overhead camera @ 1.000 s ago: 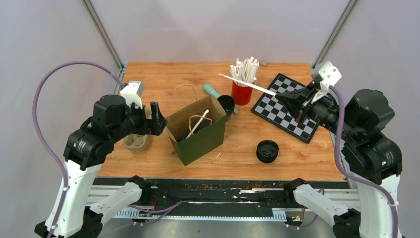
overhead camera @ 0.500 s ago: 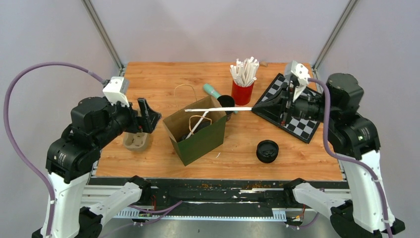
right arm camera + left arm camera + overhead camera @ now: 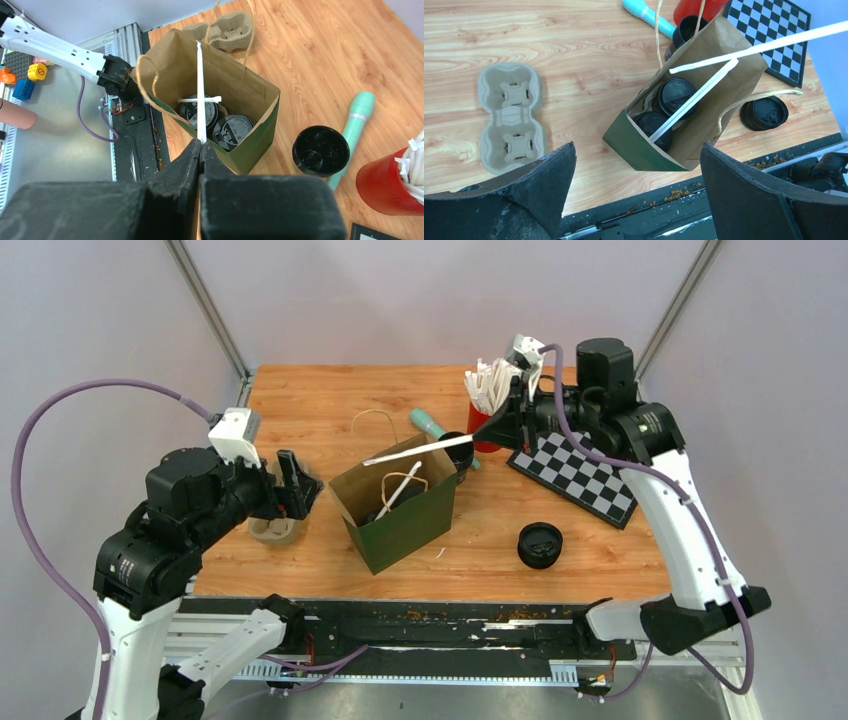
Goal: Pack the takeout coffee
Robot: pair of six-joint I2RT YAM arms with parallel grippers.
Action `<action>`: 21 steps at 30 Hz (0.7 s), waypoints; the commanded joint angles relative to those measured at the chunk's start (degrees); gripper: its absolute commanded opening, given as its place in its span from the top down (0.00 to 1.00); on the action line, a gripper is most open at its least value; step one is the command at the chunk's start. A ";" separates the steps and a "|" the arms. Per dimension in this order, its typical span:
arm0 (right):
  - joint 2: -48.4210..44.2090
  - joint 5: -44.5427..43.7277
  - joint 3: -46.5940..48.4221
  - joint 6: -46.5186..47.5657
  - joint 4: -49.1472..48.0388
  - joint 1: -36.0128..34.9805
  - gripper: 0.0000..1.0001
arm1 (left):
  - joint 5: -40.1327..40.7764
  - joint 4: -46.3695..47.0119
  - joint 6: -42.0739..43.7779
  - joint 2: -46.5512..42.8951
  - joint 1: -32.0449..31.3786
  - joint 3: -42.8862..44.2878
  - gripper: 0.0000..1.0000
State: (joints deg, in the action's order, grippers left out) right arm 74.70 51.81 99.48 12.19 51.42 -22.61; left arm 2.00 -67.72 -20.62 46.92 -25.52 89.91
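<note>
- Right end effector [image 3: 201, 145] is clamped on one end of a paper-wrapped straw [image 3: 199, 90]; the straw reaches out level over the open mouth of the paper bag [image 3: 400, 518].
- Left end effector [image 3: 297, 483] has its fingers [image 3: 549, 175] wide apart and holds nothing; it hangs above the table [image 3: 320, 390] by the left edge.
- Pulp cup carrier [image 3: 511, 122] lies flat at the left edge, below the left end effector, and all its pockets are bare.
- Bag stands upright near the middle of the table, toward the near edge. Inside it are two lidded coffee cups [image 3: 234, 131] side by side, with a second straw [image 3: 694, 102] leaning across them.
- Open black cup [image 3: 457, 449] stands just beyond the bag's far right corner, with a teal tube [image 3: 430, 423] beside it.
- Red cup of straws [image 3: 487, 427] stands toward the far edge, just left of the checkerboard [image 3: 580, 468].
- Black lids [image 3: 540, 545] sit toward the near edge, right of the bag.
</note>
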 commanded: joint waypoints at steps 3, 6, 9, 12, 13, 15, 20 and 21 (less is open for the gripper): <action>6.47 5.86 4.05 3.28 -2.37 -0.54 0.99 | 0.57 0.15 0.13 -1.39 -0.15 -1.31 0.00; 11.07 8.14 6.31 4.15 -0.36 -1.47 0.97 | 1.38 -0.72 0.79 -1.26 -0.15 -0.48 0.00; 15.76 8.38 9.51 6.15 4.14 -3.36 0.96 | 2.39 -1.27 1.57 -1.43 -0.15 -0.04 0.00; 18.99 7.87 11.29 5.85 5.05 -5.50 0.96 | 2.66 -0.88 1.88 -1.57 -0.15 -0.26 0.00; 19.96 7.21 11.92 5.48 5.57 -5.96 0.95 | 2.66 -0.69 1.74 -1.50 -0.15 -0.26 0.00; 21.82 6.23 13.80 4.67 7.11 -6.48 0.88 | 2.46 -0.21 1.36 -1.46 -0.15 -0.26 0.00; 20.53 0.80 15.41 0.55 6.07 -6.66 0.72 | 1.96 0.64 0.91 -1.30 -0.15 -0.38 0.00; 19.79 -1.09 15.58 -0.42 5.99 -6.59 0.72 | 1.98 0.66 1.02 -1.26 -0.15 -0.39 0.00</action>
State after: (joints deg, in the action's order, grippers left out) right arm 97.65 55.31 111.00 14.66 58.15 -29.41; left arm 3.77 -68.88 -20.21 45.78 -25.52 88.77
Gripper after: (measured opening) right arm 0.259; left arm 0.999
